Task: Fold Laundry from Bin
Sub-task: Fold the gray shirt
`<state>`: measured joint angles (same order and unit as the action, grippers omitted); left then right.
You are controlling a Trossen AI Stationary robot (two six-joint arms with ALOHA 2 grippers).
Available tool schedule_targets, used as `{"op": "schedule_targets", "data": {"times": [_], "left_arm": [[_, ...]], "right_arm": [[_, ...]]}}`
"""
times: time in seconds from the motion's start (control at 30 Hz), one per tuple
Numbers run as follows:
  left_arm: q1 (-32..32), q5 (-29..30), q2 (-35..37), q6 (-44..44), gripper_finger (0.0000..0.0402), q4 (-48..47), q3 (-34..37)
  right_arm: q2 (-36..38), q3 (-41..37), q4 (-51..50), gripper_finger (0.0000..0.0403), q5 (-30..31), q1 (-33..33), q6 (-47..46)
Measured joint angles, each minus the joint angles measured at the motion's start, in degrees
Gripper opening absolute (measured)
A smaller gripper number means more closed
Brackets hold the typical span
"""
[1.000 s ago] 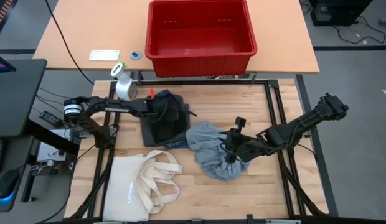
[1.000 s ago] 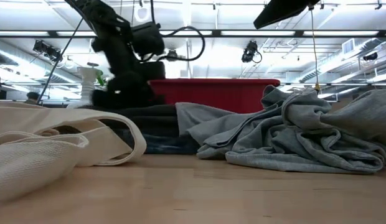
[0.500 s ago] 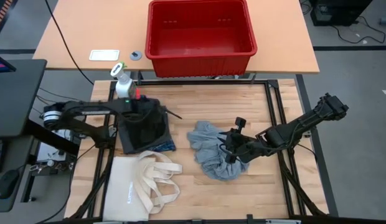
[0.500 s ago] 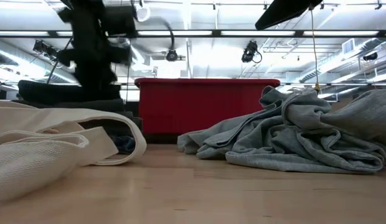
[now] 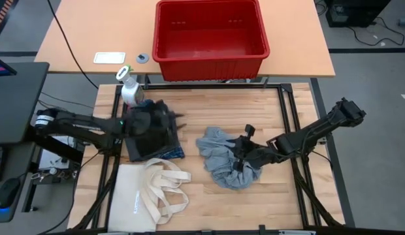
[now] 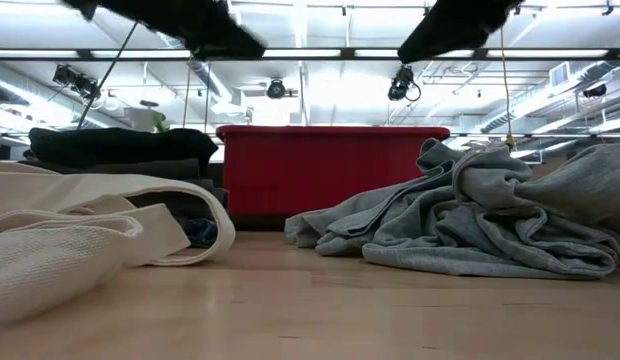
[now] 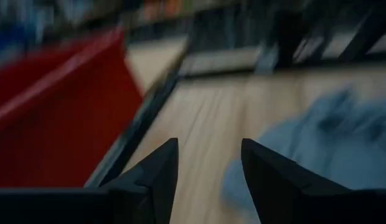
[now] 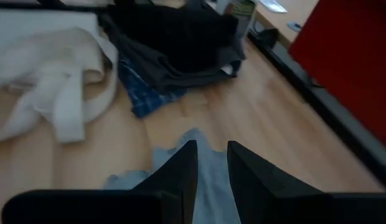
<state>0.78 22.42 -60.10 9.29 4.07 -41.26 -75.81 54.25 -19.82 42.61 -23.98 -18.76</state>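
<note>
Hovering my right gripper (image 5: 240, 158) over the light grey garment (image 5: 223, 158), fingers parted a crack with nothing between them. It lies crumpled mid-table, well apart from the empty red bin (image 5: 210, 32) at the far side. I judge it soft, light and floppy; it will sag and bunch, so I'd pinch a free hem or corner, not the heaped middle. As it lies I can read no clear long axis and no way it points. My left gripper (image 7: 208, 165) hangs empty, fingers apart, by the dark stack (image 5: 152, 132) of folded pieces, blue plaid (image 8: 141, 94) lowest.
</note>
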Motion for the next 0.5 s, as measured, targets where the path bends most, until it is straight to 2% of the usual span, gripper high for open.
{"op": "schedule_targets", "data": {"times": [0.13,0.23,0.3,0.4,0.5], "left_arm": [[5.97,-0.56,-2.71,3.42,0.018,24.92,10.73],[9.28,-3.26,-5.41,2.22,0.018,37.89,16.59],[10.93,-5.59,-7.2,0.33,0.018,41.93,18.7],[12.9,-6.48,-9.33,-2.34,0.018,41.97,19.5],[13.49,-6.59,-12.14,-1.49,0.018,43.22,19.52]], "right_arm": [[-0.02,-6.82,12.57,0.0097,0.19,-1.83,-1.11],[-0.06,-12.47,24.3,0.0097,1.62,-3.71,-0.67],[-0.04,-16.46,33.49,0.0097,3.15,-4.98,0.52],[-1.44,-22.64,48.98,0.0097,6.18,-6.65,3.79],[-5.29,-26.7,64.46,0.0097,10.05,-7.43,7.98]]}}
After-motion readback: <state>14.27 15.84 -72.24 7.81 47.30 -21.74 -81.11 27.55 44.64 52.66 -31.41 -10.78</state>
